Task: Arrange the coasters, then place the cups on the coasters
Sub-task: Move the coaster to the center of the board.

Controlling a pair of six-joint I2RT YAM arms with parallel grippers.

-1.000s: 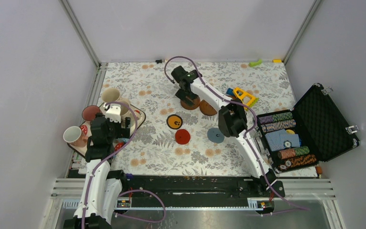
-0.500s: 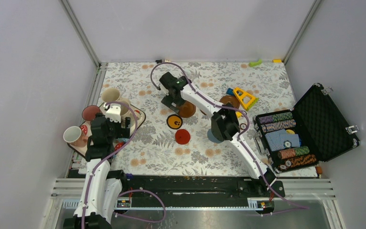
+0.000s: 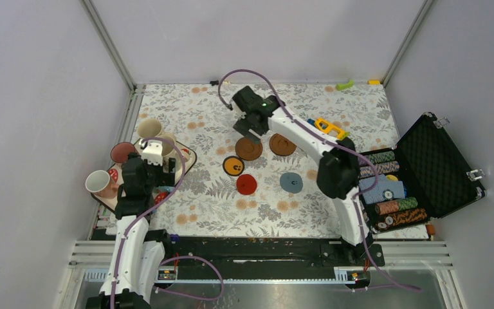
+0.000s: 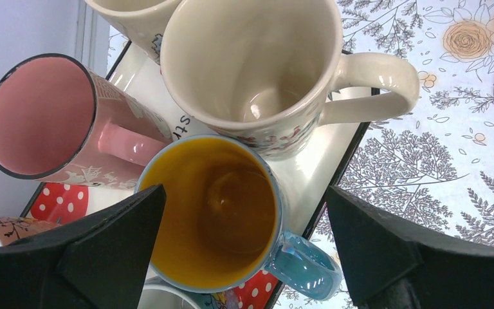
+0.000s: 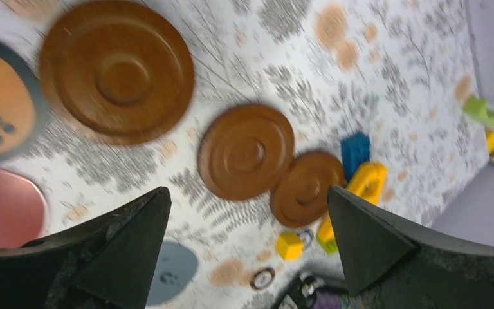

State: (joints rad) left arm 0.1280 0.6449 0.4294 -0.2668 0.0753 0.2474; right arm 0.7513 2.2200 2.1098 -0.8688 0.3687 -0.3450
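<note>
On the tray (image 4: 309, 168) at the left stand the cups: a blue cup with a yellow inside (image 4: 212, 212), a cream cup (image 4: 251, 64) and a pink cup (image 4: 38, 116). My left gripper (image 4: 246, 188) (image 3: 145, 170) hangs open just above the blue cup. The coasters lie mid-table: brown ones (image 3: 249, 149) (image 3: 282, 145), orange with a black rim (image 3: 234, 165), red (image 3: 246, 184), grey-blue (image 3: 291, 182). The right wrist view shows three brown coasters (image 5: 117, 71) (image 5: 246, 151) (image 5: 307, 188). My right gripper (image 3: 249, 127) (image 5: 248, 189) is open and empty above them.
An open black case (image 3: 440, 161) with rolls of poker chips (image 3: 379, 187) sits at the right. Yellow and blue toy blocks (image 3: 328, 127) lie behind the coasters, and a green piece (image 3: 344, 84) is at the far edge. More cups (image 3: 149, 129) (image 3: 98, 182) crowd the tray.
The right arm swung left over the coasters, then back toward the middle. One brown coaster now lies a little nearer the orange one. The left arm has not moved.
</note>
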